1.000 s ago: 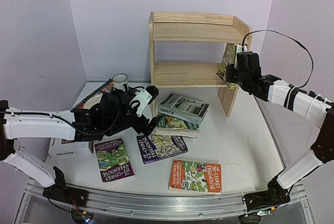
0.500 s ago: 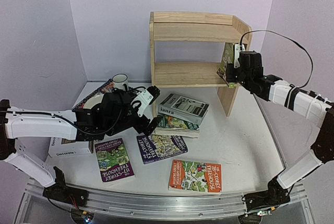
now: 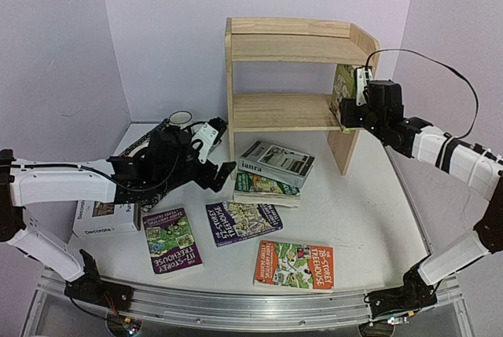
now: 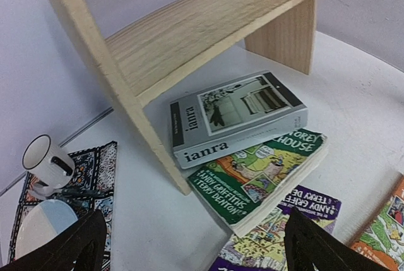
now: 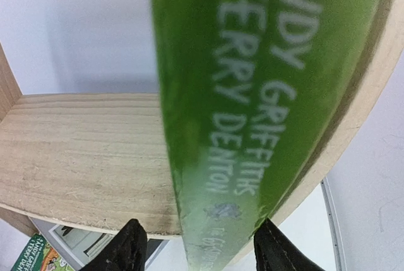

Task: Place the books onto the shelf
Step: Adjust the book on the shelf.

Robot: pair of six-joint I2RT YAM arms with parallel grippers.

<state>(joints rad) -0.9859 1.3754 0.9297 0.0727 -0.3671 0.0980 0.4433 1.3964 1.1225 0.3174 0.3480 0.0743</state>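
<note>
**Right gripper (image 3: 350, 108) at the small pale pine two-tier shelf (image 3: 275, 111).** My fingers (image 5: 129, 249) straddle the spine of the light-green cartoon-covered paperback (image 5: 252, 94). They are parted, with a visible gap at one finger. The book stands upright directly ahead of them on the lower board, with the solid side panel (image 3: 344, 152) just beyond it. The step, I judge, is letting go: I should spread until both pads are free of the covers, then back straight out along the spine, since nothing props the book's open side. My left gripper (image 4: 196, 249) hangs wide and empty, with the grey-white "ianra" book (image 4: 237, 116) lying ahead of it, a sensible next pick.
</note>
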